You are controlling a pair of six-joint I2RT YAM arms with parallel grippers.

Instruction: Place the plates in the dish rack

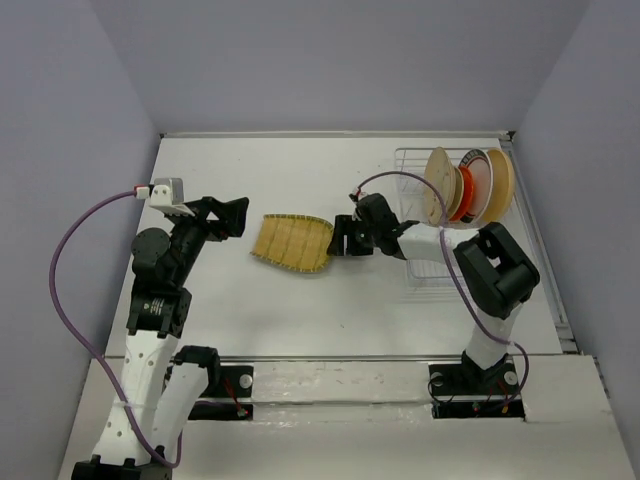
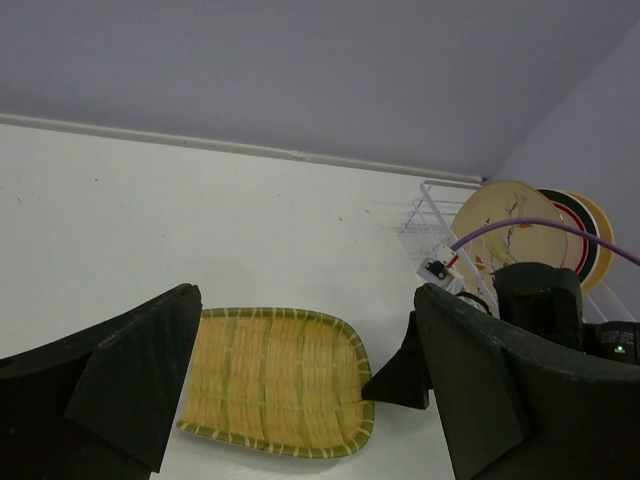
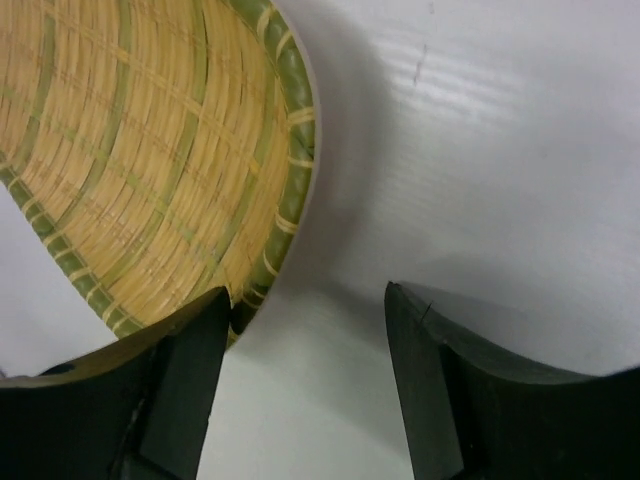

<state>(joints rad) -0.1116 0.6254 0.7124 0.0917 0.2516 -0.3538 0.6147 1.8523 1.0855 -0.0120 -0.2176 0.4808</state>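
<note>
**Right gripper sitting open at the yellow plate's edge**

The yellow ridged-edge plate (image 1: pixel 292 243) (image 2: pixel 275 380) (image 3: pixel 150 170) is lying near the middle of the table (image 1: pixel 300 320), well apart from the dish rack (image 1: pixel 410 152) (image 2: pixel 425 215) at the far right. The right gripper (image 1: pixel 345 238) (image 3: pixel 305 310) is reaching in low at the plate's right edge with its fingers spread. One fingertip is sitting right at the green rim and the other is hanging over bare table, so nothing is being pinched. Whether that fingertip is actually touching the rim cannot be told.

The left gripper (image 1: pixel 232 218) (image 2: pixel 305 310) is hovering just left of the plate, its fingers also spread wide and holding nothing.

Four plates are standing on edge in the rack, side by side: the cream patterned plate (image 1: pixel 437 185) (image 2: pixel 510 230) on the left, then the small orange-red plate (image 1: pixel 466 197), the white plate with the green-and-red rim (image 1: pixel 482 180), and a tan plate (image 1: pixel 502 180) on the right.
</note>
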